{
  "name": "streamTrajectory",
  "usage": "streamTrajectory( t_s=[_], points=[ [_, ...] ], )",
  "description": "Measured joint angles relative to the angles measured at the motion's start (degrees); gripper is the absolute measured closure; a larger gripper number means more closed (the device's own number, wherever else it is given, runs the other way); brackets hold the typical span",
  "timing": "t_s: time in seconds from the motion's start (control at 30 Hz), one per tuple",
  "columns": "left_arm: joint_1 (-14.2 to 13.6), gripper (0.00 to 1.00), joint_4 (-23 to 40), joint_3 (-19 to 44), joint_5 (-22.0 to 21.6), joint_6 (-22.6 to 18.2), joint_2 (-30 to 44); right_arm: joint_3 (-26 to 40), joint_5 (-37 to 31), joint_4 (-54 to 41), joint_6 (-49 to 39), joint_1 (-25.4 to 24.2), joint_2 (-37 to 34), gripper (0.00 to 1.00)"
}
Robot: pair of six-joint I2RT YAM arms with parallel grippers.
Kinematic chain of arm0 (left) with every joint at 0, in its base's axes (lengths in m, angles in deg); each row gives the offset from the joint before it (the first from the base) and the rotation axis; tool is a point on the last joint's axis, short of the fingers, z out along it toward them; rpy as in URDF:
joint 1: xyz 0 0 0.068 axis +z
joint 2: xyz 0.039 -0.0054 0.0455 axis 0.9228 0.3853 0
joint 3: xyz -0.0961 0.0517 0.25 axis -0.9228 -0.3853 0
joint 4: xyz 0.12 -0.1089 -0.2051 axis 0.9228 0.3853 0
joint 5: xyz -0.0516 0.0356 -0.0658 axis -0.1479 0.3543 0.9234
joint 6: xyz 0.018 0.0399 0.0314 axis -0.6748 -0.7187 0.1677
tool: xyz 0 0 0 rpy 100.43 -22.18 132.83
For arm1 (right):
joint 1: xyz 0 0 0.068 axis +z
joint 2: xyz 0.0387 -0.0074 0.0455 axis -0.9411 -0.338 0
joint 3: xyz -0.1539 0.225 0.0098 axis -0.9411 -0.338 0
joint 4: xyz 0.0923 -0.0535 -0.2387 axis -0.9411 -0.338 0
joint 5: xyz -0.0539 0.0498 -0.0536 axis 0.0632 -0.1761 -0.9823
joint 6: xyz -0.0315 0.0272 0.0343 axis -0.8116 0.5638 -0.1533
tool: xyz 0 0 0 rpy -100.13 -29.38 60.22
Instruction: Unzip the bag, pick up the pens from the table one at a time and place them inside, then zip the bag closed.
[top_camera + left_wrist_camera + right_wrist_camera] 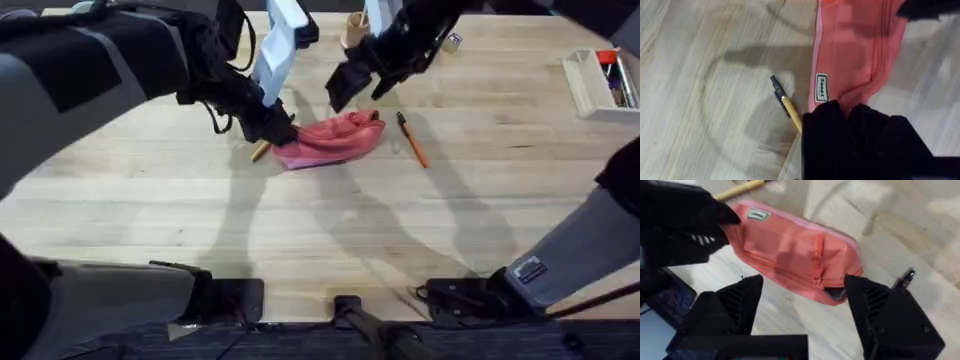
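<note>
The bag (332, 139) lies mid-surface, zipper barely opened, so unzipping is the step in hand. The left hand (275, 128) is clamped on its end beside the yellow pen (786, 103). Beyond, the right hand (802, 297) hovers spread wide and must pinch the zipper pull (816, 260); the orange pen (411, 139) waits nearby

The pink bag (330, 140) lies slumped mid-worktop (300, 220), zipper slightly open with its pull (816, 260) partway along the seam, the yellow pen (789, 111) lying just off its labelled end and the orange pen (411, 139) slanting close beside its other end.
</note>
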Motion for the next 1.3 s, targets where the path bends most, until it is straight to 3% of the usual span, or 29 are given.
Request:
streamTrajectory(
  t_s=[0.2, 0.6, 0.8, 0.9, 1.1, 1.3],
  points=[
    [0.0, 0.959, 0.0, 0.0, 0.0, 0.0, 0.0, -4.9, -0.3, 2.2, -0.2, 0.2, -0.2, 0.073],
    [0.0, 0.959, 0.0, 0.0, 0.0, 0.0, 0.0, -6.6, -0.6, 4.7, -0.2, 1.0, -0.2, 0.086],
    [0.0, 0.959, 0.0, 0.0, 0.0, 0.0, 0.0, -7.2, -1.3, 4.8, -0.5, 1.2, -1.1, 0.141],
    [0.0, 0.959, 0.0, 0.0, 0.0, 0.2, 0.0, -7.2, -1.7, 5.0, -0.6, 1.2, -1.7, 0.206],
    [0.0, 0.959, 0.0, 0.0, 0.0, 0.3, 0.0, -7.2, -2.7, 5.6, -0.8, 1.2, -2.3, 0.455],
    [0.0, 0.959, 0.0, 0.0, 0.0, 0.7, 0.0, -7.2, -3.4, 5.8, -1.0, 1.2, -3.8, 0.553]
  ],
)
